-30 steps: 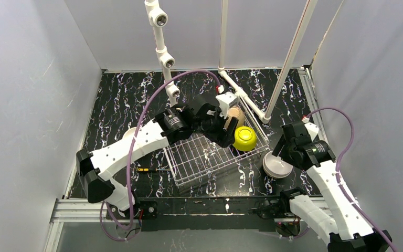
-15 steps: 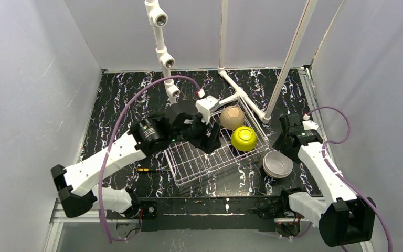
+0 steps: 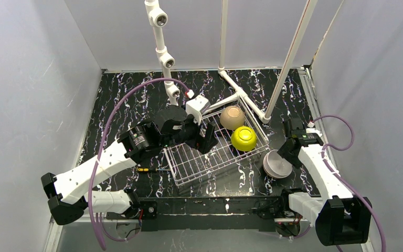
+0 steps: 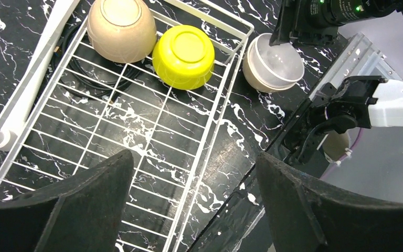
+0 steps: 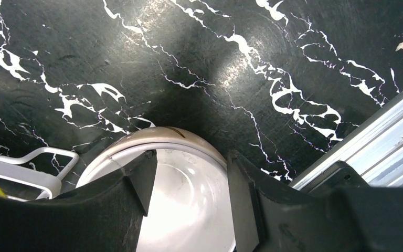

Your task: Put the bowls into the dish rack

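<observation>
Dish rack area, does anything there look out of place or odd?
Two things. A small yellow-and-black tool lies on the table just off the dish rack's left side. Two nested pale bowls sit upright outside the rack by its right end, while the tan bowl and yellow-green bowl inside are upside down.

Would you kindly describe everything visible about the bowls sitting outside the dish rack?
The bowls are round, an empty glossy white one stacked inside a tan one, ceramic-looking and upright on the black marbled table, just beyond the right side of the dish rack. The right pincer hangs open over their rims; contact is unclear.
</observation>
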`<state>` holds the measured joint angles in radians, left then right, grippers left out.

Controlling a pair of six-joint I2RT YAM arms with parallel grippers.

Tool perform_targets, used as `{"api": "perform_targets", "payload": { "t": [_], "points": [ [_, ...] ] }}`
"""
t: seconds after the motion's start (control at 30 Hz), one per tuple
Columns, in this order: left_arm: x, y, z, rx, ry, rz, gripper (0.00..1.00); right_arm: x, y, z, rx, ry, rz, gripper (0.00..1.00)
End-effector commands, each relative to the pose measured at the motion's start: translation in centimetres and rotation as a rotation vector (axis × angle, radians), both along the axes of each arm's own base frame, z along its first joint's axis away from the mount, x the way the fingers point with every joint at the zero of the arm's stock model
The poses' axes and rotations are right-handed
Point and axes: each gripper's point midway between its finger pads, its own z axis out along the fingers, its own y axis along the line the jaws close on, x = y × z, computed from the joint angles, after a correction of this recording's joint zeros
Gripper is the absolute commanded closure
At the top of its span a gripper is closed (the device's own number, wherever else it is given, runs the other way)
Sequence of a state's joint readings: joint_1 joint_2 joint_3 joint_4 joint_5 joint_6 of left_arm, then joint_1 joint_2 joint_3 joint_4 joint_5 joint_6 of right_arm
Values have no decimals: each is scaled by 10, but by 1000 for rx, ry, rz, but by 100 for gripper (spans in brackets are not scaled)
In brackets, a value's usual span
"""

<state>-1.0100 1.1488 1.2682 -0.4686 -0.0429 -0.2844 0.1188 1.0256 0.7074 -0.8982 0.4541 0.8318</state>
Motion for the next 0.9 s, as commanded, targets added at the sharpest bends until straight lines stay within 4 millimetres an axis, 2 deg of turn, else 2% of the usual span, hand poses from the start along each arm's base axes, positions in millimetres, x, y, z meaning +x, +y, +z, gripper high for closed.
{"api": "perform_targets", "payload": {
  "t": [0.0, 0.17, 0.23, 0.33, 0.4, 0.63, 0.87],
  "points": [
    [6, 8, 10, -13, -65, 27, 13, -4, -1, -8, 4, 24, -21, 40],
    [6, 5, 9, -21, -67, 21, 7, 1, 0, -10, 4, 12, 1, 42],
    [6, 5, 9, -21, -69, 21, 6, 0, 0, -11, 2, 19, 0, 50],
    [6, 6, 10, -23, -73, 22, 5, 1, -5, -4, -25, 19, -22, 73],
    [5, 7, 10, -26, -71, 21, 5, 2, -12, 5, -60, 17, -37, 81],
    [1, 0, 7, -42, -44, -5, 4, 10, -29, 50, -160, -49, -45, 86],
    [1, 0, 4, -32, -36, -4, 4, 12, -25, 58, -138, -64, -12, 97]
  ]
}}
